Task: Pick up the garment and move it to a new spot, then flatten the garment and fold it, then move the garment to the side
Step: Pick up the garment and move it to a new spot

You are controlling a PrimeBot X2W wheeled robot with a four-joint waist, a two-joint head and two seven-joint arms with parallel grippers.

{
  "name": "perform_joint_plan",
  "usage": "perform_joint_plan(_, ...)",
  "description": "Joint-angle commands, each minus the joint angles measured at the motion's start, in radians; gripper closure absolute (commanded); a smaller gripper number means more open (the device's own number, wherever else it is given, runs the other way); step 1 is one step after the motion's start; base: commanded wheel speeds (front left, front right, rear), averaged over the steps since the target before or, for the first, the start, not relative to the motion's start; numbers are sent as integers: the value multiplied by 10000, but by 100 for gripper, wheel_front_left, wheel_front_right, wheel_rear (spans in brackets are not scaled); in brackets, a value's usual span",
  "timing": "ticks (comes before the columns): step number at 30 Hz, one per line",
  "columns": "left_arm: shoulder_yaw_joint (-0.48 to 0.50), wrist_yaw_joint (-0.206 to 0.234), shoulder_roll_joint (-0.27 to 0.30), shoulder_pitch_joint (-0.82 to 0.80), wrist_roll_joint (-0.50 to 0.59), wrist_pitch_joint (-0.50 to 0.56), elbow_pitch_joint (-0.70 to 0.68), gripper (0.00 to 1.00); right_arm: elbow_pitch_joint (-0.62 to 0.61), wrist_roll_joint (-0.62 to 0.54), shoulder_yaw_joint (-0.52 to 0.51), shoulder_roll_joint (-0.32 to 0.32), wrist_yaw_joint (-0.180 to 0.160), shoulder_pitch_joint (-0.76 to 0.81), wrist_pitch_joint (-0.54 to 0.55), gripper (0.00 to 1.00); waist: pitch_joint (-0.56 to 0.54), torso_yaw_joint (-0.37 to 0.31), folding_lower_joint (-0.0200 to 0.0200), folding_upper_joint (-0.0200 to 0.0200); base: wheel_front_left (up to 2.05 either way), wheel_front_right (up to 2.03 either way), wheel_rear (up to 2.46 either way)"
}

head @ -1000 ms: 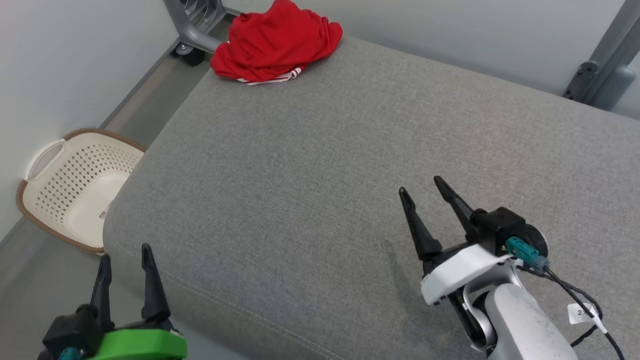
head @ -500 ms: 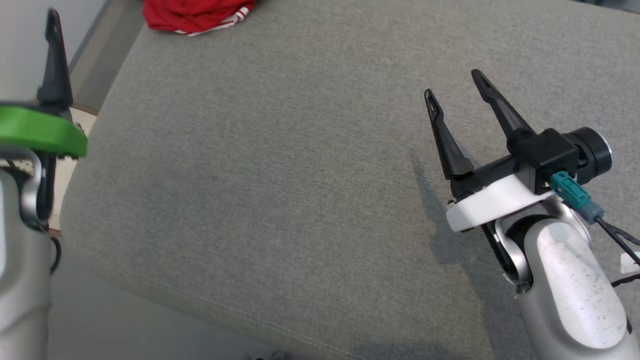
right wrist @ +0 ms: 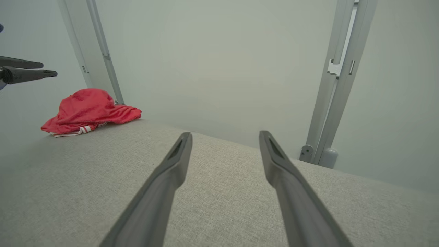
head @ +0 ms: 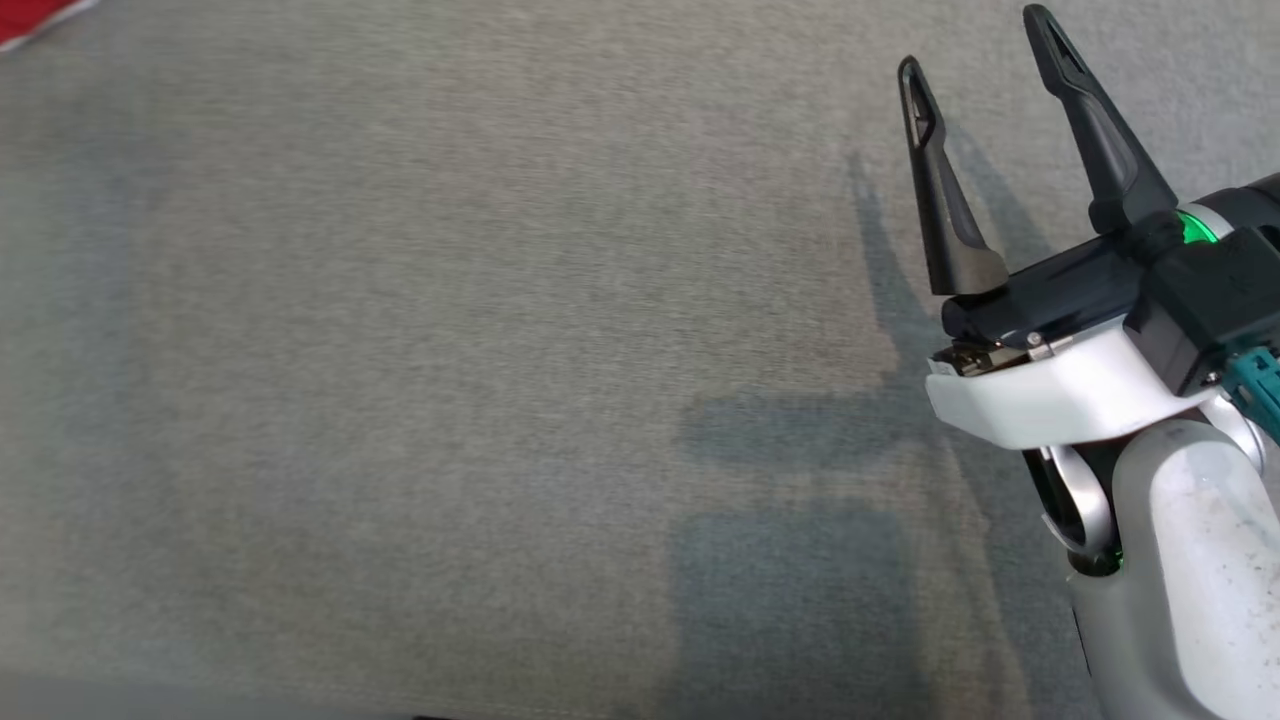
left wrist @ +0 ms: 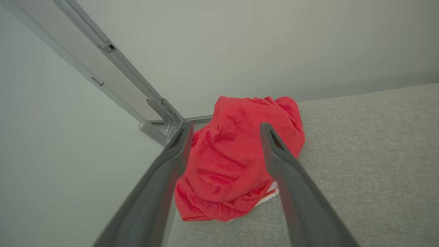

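Note:
The garment point(left wrist: 236, 157) is a crumpled red heap with a white striped hem, lying at the far left corner of the grey cushioned surface point(head: 450, 350). In the left wrist view my left gripper point(left wrist: 226, 128) is open, its two fingers framing the heap from a distance above and short of it. The right wrist view shows the garment point(right wrist: 85, 111) far off to the left and the left gripper's fingertips point(right wrist: 44, 72) in the air near it. My right gripper point(head: 975, 40) is open and empty, over the surface's right part. A red sliver of the garment point(head: 25, 18) shows at the head view's top left corner.
Grey metal frame posts stand behind the surface, one by the garment point(left wrist: 161, 106) and one at the far right point(right wrist: 332, 85). Pale walls point(right wrist: 219, 61) close in behind and to the left. The grey surface's edge point(left wrist: 171, 226) drops off just left of the garment.
The head camera has tipped down and right, so the basket and most of the garment slid out of its picture. The left gripper has moved level and left the head view; both grippers stay open.

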Motion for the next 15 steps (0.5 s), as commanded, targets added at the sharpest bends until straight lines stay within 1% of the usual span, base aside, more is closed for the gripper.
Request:
perform_joint_plan(1,-70,-8,338,-333,66,10,252,0,-178,-77,42,53,-7,-95,60,0,1346,-1329,-2,0,0,0,0)
perform_joint_plan(8,-226,-16,728,-884,-150,77,1637,0,-610,-139,38,138,-7,-153,148,0,1840,-1725,-2,0,0,0,0)
perform_joint_plan(13,-233,-7,961,-1181,-204,-67,2262,0,-838,-245,-45,161,-7,-256,161,0,2078,-1969,-2,0,0,0,0)
perform_joint_plan(15,-256,127,1039,-1313,-109,-146,2434,0,-935,-262,-101,171,-7,-259,177,0,2152,-2026,-2,0,0,0,0)
